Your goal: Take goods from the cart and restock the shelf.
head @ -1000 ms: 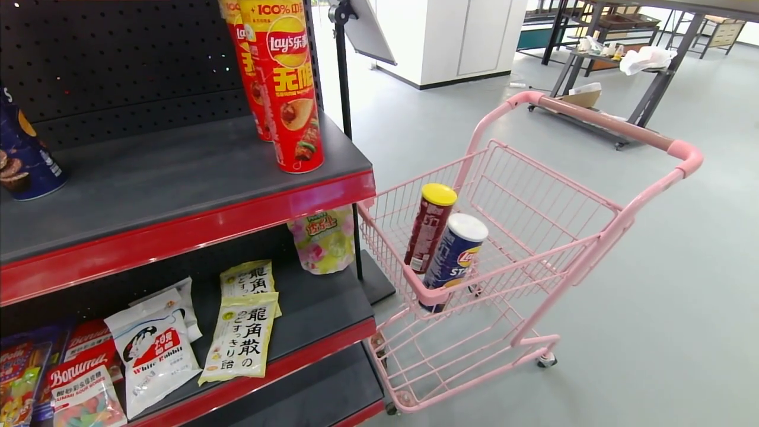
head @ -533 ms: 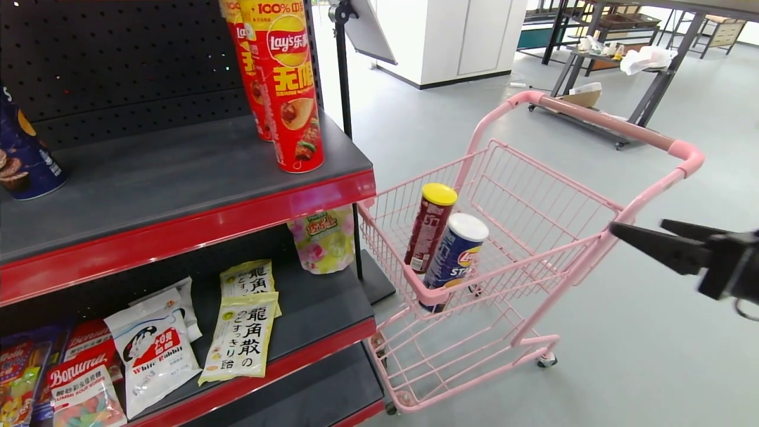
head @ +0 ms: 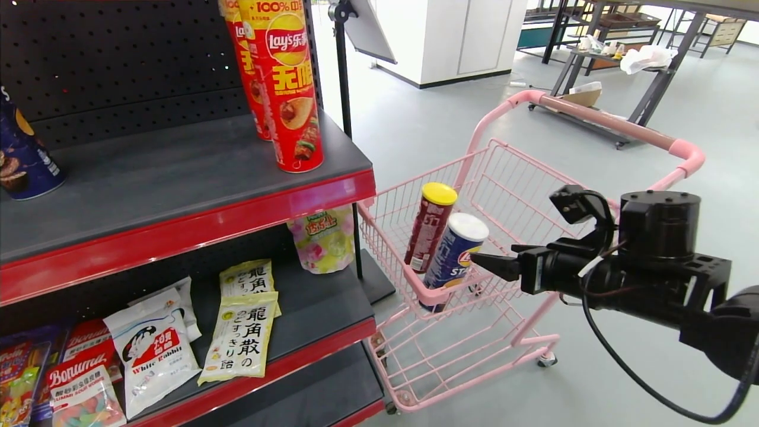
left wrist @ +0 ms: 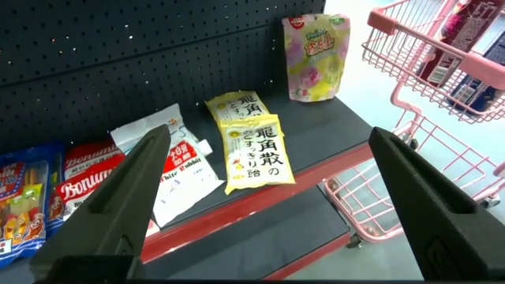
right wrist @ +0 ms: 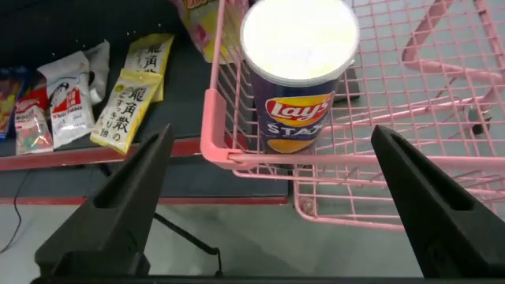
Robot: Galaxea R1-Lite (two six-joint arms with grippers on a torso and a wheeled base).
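A pink wire cart (head: 599, 120) stands to the right of the shelf (head: 178, 172). At its front corner a blue can with a white lid (head: 453, 256) (right wrist: 298, 118) stands beside a dark red can with a yellow lid (head: 430, 228). My right gripper (head: 489, 260) (right wrist: 270, 132) is open, level with the blue can and just to its right, outside the cart's wire wall. My left gripper (left wrist: 268, 136) is open and holds nothing, facing the lower shelf's snack bags (left wrist: 256, 150). The left wrist view also shows the cart (left wrist: 394, 59) at its edge.
Two tall red cans (head: 290, 89) stand at the upper shelf's right end, a blue can (head: 24, 154) at its left, with bare board between. Snack bags (head: 240, 335) lie on the lower shelf. A black stand pole (head: 347, 107) rises between shelf and cart. Open floor lies right of the cart.
My right arm has come in from the right edge and moved left, its open gripper now close to the blue can. The cans and the cart have not moved.
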